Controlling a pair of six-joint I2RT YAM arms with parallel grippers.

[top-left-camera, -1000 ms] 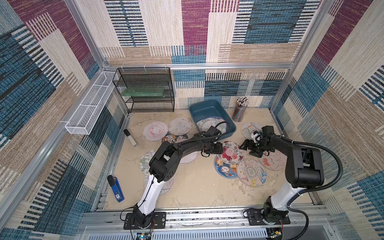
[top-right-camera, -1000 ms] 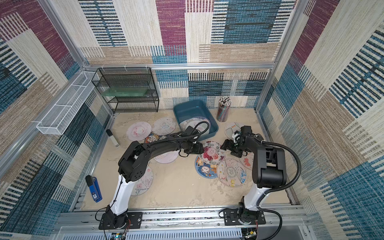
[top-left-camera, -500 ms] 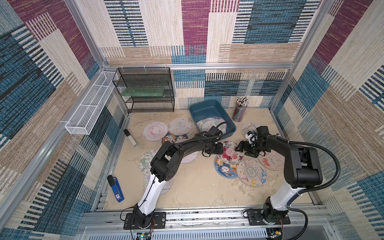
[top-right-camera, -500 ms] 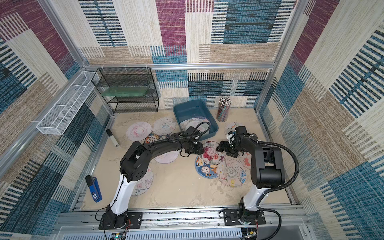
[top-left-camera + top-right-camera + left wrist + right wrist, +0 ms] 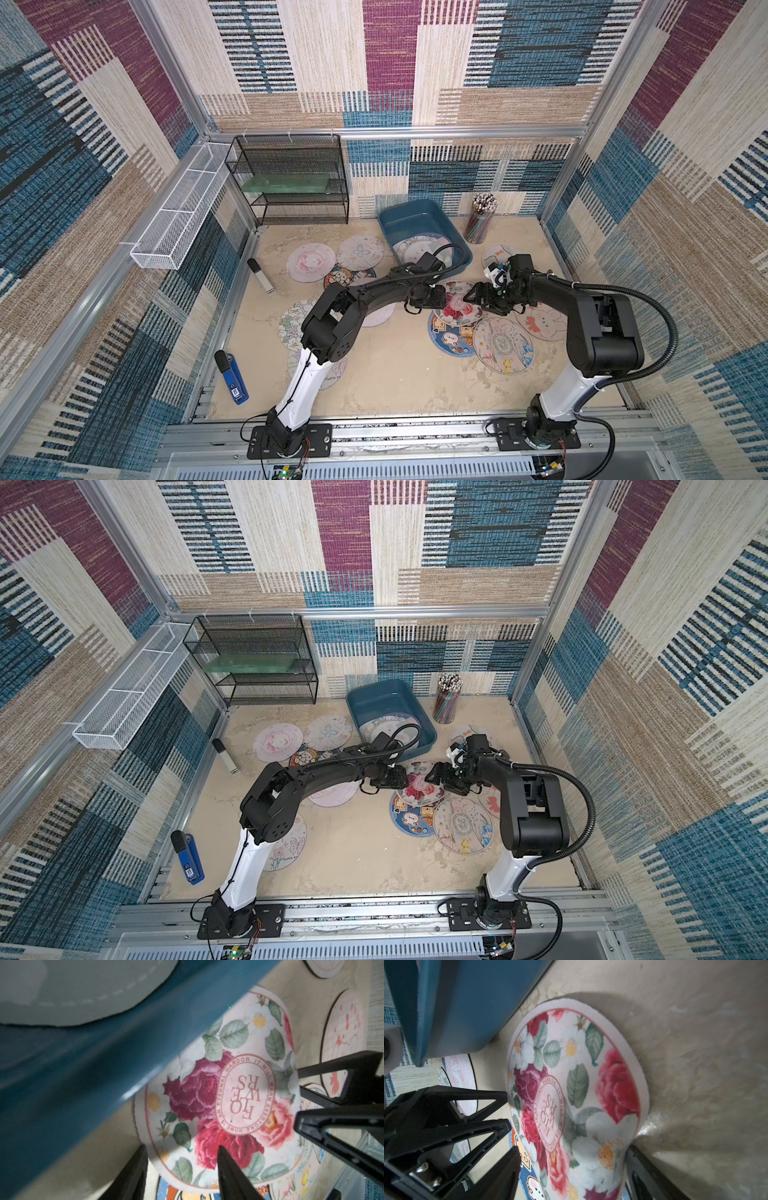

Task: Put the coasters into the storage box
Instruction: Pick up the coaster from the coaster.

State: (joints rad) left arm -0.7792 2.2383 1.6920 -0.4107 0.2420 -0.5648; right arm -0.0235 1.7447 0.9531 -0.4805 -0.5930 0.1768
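Left wrist: left gripper (image 5: 181, 1147) and right gripper (image 5: 297, 1096), spread, empty, straddle FLOWERS coaster (image 5: 207, 1084).

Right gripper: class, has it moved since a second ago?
Yes. The right gripper has shifted inward, nearer the near corner of the storage box.

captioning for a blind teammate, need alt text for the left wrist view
A round rose-printed coaster lies on the beige table beside the teal storage box. The left gripper straddles its rim with open jaws; the right gripper faces it, jaws open.
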